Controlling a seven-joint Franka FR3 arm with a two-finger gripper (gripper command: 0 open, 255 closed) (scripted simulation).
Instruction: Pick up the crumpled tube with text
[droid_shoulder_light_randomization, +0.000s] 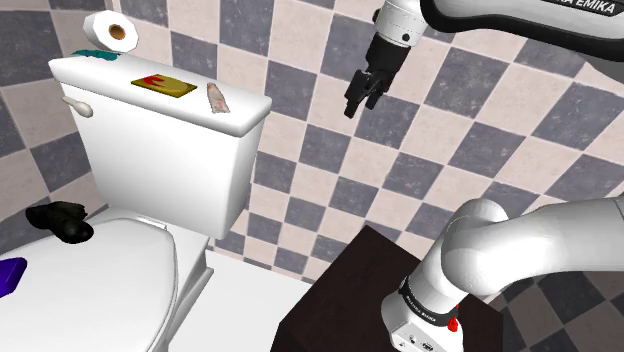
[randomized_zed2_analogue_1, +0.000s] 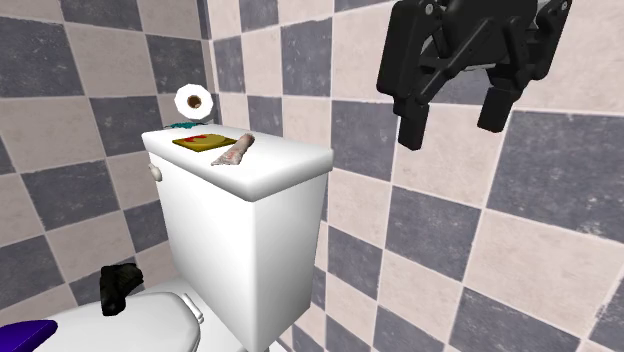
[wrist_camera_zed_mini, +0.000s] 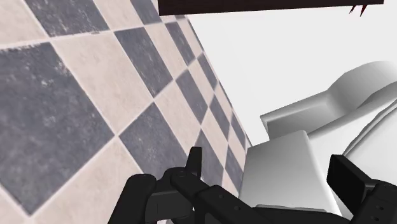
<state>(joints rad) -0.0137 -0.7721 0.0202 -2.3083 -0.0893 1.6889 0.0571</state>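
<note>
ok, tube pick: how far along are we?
Done: nothing yet. The tube lies on the toilet tank lid beside a yellow packet, untouched. In hand: the gripper hangs open and empty in the air, off to the shoulder view's right of the lid. Left: move over the tube, lower, close, lift.

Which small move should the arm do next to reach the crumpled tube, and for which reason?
Probably carry the claw toward the shoulder view's left until it is above the crumpled tube. The claw is open and hangs in the air beside the toilet tank, apart from the tube, which lies on its lid.
</note>
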